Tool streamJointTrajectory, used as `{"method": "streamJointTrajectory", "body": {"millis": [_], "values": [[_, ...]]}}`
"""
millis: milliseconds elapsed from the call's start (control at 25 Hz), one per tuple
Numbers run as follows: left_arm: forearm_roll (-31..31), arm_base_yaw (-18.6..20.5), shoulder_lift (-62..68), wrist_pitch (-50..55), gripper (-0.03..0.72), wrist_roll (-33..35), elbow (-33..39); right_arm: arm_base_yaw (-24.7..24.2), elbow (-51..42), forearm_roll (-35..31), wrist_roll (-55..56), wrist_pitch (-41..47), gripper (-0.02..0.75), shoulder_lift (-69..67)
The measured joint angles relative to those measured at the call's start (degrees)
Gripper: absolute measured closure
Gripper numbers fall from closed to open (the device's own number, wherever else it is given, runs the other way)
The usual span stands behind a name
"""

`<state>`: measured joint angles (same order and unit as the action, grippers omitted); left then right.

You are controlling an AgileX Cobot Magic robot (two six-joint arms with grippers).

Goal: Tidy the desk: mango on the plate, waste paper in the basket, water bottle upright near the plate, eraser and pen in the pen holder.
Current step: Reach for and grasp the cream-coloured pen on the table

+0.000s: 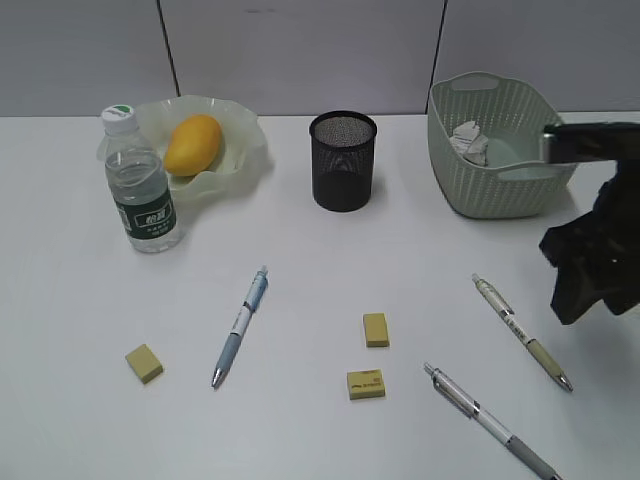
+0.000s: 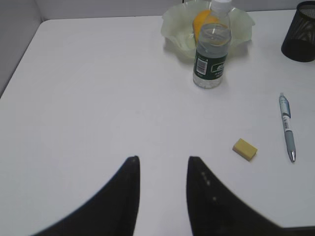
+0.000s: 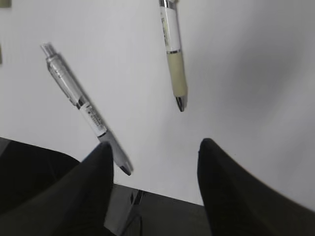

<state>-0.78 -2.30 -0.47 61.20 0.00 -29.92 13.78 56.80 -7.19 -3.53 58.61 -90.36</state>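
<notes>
The mango [image 1: 192, 144] lies in the wavy plate [image 1: 243, 150] at the back left, with the water bottle [image 1: 140, 185] upright in front of it. The waste paper [image 1: 469, 141] lies in the basket [image 1: 495, 145]. The black pen holder [image 1: 343, 160] stands mid-back. Three yellow erasers [image 1: 144, 362] [image 1: 375, 329] [image 1: 366, 384] and three pens [image 1: 241, 324] [image 1: 521, 331] [image 1: 489, 423] lie on the desk. My right gripper [image 3: 153, 147] is open and empty above the desk's right side, near two pens [image 3: 173, 51] [image 3: 83, 104]. My left gripper [image 2: 162, 160] is open and empty over bare desk.
In the left wrist view the bottle [image 2: 212, 54] stands before the plate [image 2: 174, 29], with an eraser [image 2: 245, 149] and a blue pen [image 2: 286, 126] to the right. The right arm [image 1: 595, 240] hangs at the right edge, in front of the basket.
</notes>
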Motion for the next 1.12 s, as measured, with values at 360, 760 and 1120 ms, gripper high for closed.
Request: {"method": "streamJointTrajectory", "body": {"millis": [360,760,1120], "values": [[0.0,0.0,0.0,0.0,0.44,0.0,0.0,2.17,10.03,4.03,-0.37,-1.36,0.295,-16.42],[0.0,0.0,0.0,0.0,0.447,0.0,0.0,3.71,11.3,6.33,-0.96,-5.71,0.295,-23.72],[0.0,0.0,0.0,0.0,0.448,0.0,0.0,3.71,11.41,6.5,-1.7,-8.55,0.295,-28.05]]}}
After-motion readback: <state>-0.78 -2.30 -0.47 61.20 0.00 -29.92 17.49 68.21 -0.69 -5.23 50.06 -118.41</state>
